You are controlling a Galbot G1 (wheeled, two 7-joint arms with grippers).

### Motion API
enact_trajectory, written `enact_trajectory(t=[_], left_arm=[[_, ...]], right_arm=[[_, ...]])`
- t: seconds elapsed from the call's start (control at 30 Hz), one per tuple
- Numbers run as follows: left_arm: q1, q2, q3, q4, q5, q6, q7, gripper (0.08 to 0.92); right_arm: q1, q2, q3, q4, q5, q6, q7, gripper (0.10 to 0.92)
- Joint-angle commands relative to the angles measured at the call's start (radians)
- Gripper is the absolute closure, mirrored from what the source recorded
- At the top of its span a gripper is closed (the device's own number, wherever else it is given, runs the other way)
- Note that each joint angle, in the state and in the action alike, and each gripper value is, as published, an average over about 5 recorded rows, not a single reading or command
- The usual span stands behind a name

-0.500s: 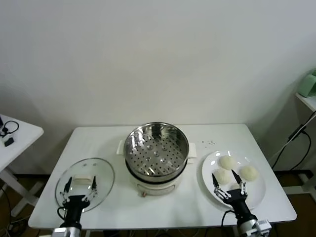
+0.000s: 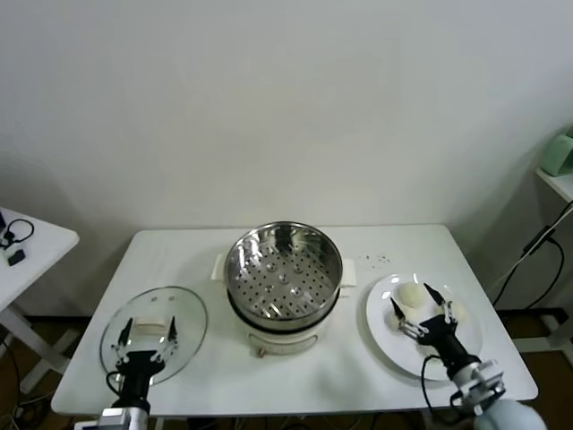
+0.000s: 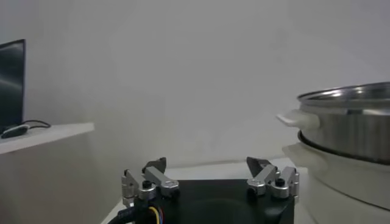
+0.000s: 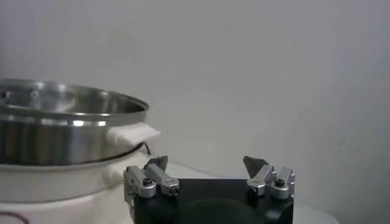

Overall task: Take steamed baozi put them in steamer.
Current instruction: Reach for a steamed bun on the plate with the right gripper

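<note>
The steamer (image 2: 283, 269), a shiny steel pot with a hole-dotted floor on a white base, stands empty at the table's middle. It also fills one side of the left wrist view (image 3: 353, 122) and of the right wrist view (image 4: 61, 122). A cream steamed baozi (image 2: 410, 292) lies on the white plate (image 2: 389, 345) at the right. My right gripper (image 2: 412, 300) (image 4: 207, 161) hovers open well above it, a finger on either side. Another baozi (image 2: 456, 312) peeks out beside the gripper's body. My left gripper (image 2: 148, 326) (image 3: 210, 163) rests open over the glass lid (image 2: 183, 309).
The glass lid lies flat on the table's front left. A small white side table (image 2: 31, 246) with black items stands further left. A black cable (image 2: 528, 260) hangs past the table's right edge, under a shelf with a green object (image 2: 562, 152).
My right gripper has moved away from me and slightly right over the plate, now covering baozi that showed before. The left arm has not moved.
</note>
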Motion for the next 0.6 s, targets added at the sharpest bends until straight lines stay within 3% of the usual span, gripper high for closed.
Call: enact_trajectory(t=[0.03, 0.3, 0.6], left_arm=[[-0.005, 0.008, 0.011, 0.009, 0.004, -0.006, -0.004, 0.177], [-0.005, 0.031, 0.013, -0.005, 0.003, 0.002, -0.006, 0.177], [-0.011, 0.031, 0.013, -0.012, 0.005, 0.023, -0.006, 0.177]], right_arm=[[0.342, -0.42, -0.147, -0.202, -0.001, -0.095, -0.322, 0.203], [1.07, -0.566, -0.817, -0.519, -0.059, -0.024, -0.703, 0.203], [1.497, -0.422, -1.234, -0.753, -0.162, 0.027, -0.964, 0.203]])
